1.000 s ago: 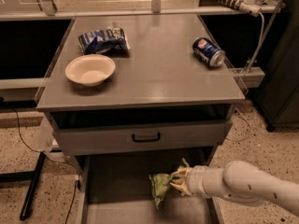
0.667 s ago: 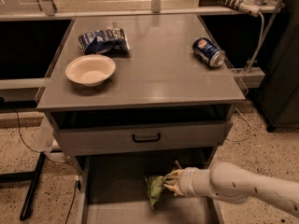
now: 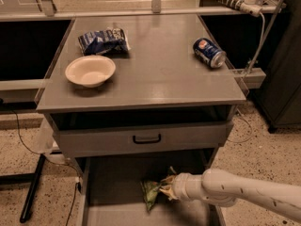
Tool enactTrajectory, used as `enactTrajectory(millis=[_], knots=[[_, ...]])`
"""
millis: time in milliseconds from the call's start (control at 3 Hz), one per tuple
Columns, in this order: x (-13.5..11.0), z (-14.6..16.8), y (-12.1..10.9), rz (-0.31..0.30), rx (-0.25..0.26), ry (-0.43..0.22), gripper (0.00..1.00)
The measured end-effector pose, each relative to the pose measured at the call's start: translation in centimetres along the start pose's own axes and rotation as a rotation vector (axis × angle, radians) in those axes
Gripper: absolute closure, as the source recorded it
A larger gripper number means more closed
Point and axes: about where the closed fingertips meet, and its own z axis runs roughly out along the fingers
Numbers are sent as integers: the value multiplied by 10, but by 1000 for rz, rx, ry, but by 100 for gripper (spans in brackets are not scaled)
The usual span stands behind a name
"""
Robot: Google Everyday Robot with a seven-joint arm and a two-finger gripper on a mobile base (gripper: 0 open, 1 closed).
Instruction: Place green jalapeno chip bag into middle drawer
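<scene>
The green jalapeno chip bag [image 3: 150, 192] hangs crumpled in my gripper [image 3: 164, 188], low over the floor of the open middle drawer [image 3: 110, 185]. The gripper is shut on the bag's right end. My white arm [image 3: 235, 194] reaches in from the lower right across the drawer's right side. The bag is left of the gripper, near the middle of the drawer's width. I cannot tell whether the bag touches the drawer floor.
Above the open drawer is a closed grey drawer front with a black handle [image 3: 146, 139]. On the cabinet top are a white bowl [image 3: 90, 70], a blue-and-white snack bag [image 3: 103, 40] and a blue can [image 3: 209, 52] lying on its side. A black cable [image 3: 28, 149] runs along the floor at left.
My gripper has carried the green bag leftward and a little lower, farther into the open drawer. Nothing on the cabinet top has moved.
</scene>
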Motion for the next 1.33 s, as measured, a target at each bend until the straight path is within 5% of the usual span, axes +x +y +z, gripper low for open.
enactTrajectory(millis=[333, 1333], knots=[[2, 3, 2, 4, -5, -1, 83], [2, 3, 2, 4, -5, -1, 13]])
